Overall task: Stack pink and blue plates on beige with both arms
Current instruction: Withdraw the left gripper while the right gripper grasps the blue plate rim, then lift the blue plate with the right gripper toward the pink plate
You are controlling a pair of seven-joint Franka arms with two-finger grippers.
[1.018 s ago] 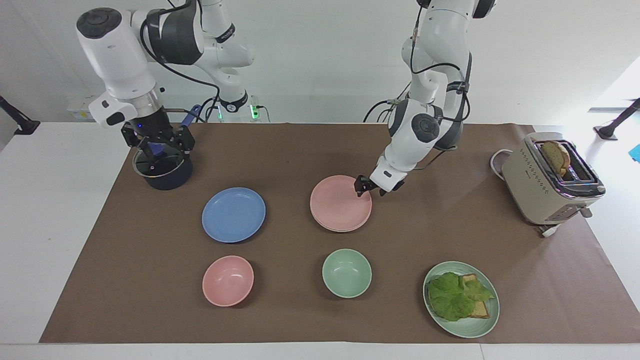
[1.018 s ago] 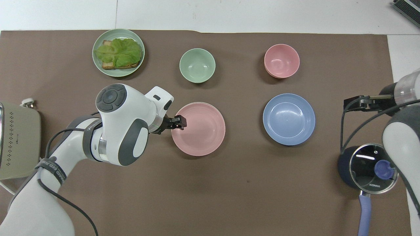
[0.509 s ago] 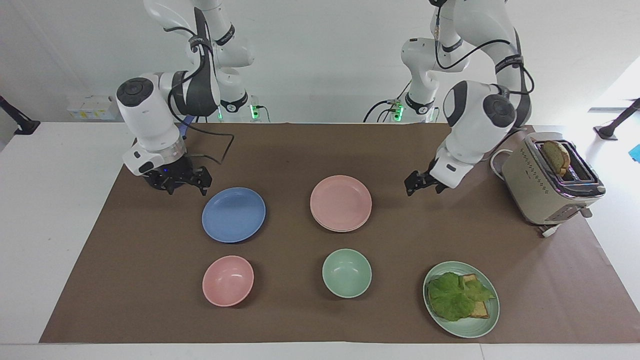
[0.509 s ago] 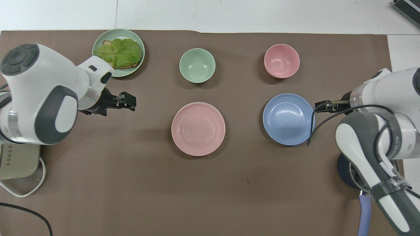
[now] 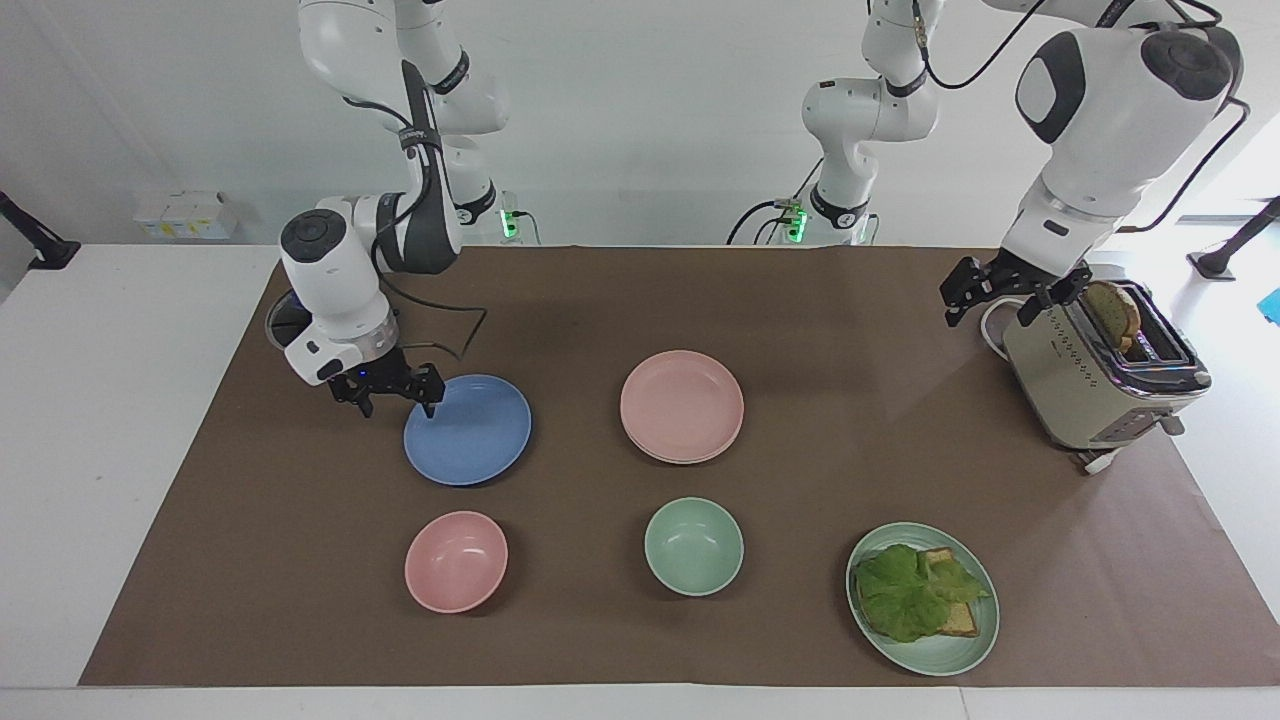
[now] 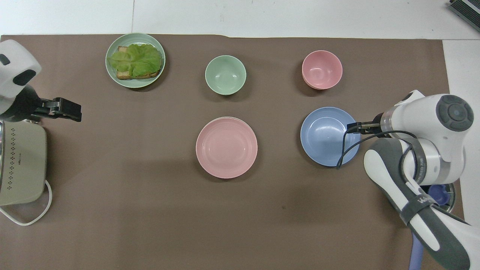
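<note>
beige plate (image 5: 690, 458) edge under pink plate (image 5: 681, 403)

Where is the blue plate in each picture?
Facing view: the blue plate sits in the middle-left part of the picture, with the right gripper at its rim.
Overhead view: the blue plate sits in the middle-right part of the picture.
Shared landmark: in both views the pink bowl lies just beside it, farther from the robots.

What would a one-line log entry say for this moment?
pink plate: on beige plate | blue plate: on mat | right gripper: open, at its rim | left gripper: open, over toaster
</note>
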